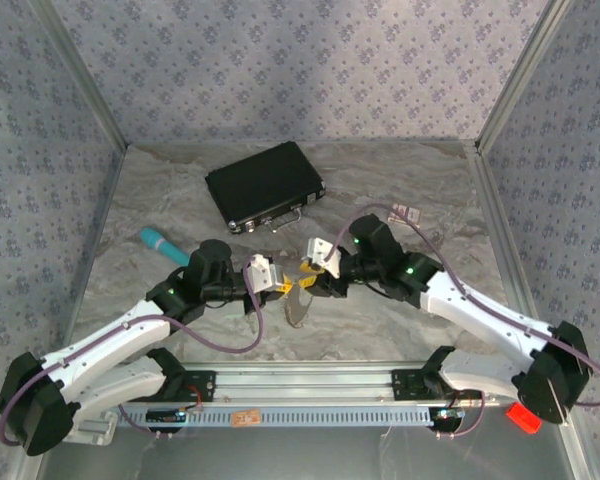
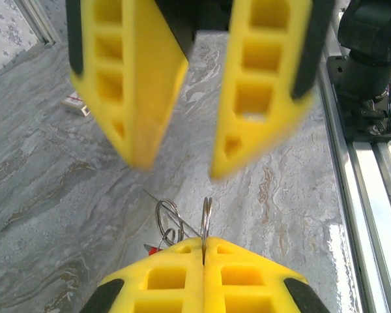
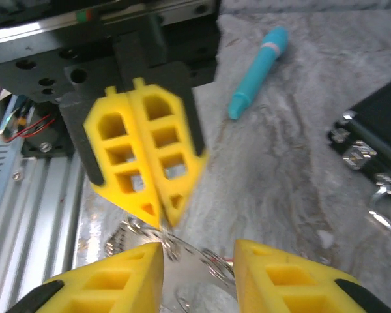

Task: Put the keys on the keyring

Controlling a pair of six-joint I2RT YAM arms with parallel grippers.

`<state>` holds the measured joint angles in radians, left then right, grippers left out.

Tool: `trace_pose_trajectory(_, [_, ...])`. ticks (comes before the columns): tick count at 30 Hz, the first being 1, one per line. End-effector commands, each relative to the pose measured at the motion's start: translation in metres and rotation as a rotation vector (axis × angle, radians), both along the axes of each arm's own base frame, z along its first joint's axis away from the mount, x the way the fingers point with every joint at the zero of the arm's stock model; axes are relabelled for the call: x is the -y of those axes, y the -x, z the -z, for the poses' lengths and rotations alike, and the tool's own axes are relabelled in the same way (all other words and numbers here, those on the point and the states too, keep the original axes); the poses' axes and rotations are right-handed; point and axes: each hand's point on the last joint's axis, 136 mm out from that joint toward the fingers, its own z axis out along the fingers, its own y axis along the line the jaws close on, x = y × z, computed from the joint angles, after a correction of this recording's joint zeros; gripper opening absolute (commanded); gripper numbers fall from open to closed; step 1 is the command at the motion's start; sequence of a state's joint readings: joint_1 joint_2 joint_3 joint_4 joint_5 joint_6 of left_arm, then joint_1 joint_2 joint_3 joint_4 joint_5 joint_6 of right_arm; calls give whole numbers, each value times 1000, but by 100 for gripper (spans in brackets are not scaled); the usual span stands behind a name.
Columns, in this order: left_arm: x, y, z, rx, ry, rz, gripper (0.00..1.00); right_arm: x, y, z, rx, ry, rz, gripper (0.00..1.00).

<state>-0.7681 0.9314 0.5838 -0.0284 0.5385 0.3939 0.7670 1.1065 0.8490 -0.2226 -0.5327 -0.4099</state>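
Table (image 1: pixel 400 320) shows open marble either side of the meeting tools; black case (image 1: pixel 267 185) well behind. Left tool (image 2: pixel 203 242) clamped on keyring (image 2: pixel 206 218), hoop upright, edge-on to its wrist camera, keys (image 2: pixel 155 248) just beside. Right tool (image 2: pixel 179 166) jaws apart, opposite.

On the grey marbled worktop (image 1: pixel 150 180), the flat black rectangular case (image 1: pixel 266 186) lies toward the back, left of centre. The teal plastic pen-like stick (image 1: pixel 164 246) lies in front of it to the left, just behind the left arm. Before the case, the left pincer (image 1: pixel 280 285) and right pincer (image 1: pixel 306 268) meet tip to tip. The thin grey metal keyring (image 1: pixel 298 305) sits just in front of them, caught between the left pincer's tips.
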Motion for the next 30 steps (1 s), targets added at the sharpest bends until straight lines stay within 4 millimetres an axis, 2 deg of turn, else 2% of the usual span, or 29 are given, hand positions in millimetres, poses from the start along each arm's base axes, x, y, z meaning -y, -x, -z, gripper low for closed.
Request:
trace_pose_trajectory(1, [2, 6, -12, 40, 32, 39, 0, 15, -7, -8, 30, -31, 84, 35])
trace_pose_trajectory(5, [3, 5, -11, 42, 30, 40, 0, 20, 3, 3, 49, -2, 63, 35])
trace_pose_trajectory(10, [3, 5, -12, 44, 31, 41, 0, 9, 18, 10, 102, 3, -12, 33])
trace_pose_trajectory(23, [3, 6, -11, 38, 27, 42, 0, -16, 10, 11, 92, -37, -2, 31])
trace_pose_trajectory(30, [3, 6, -12, 38, 27, 41, 0, -18, 10, 17, 86, -9, -16, 18])
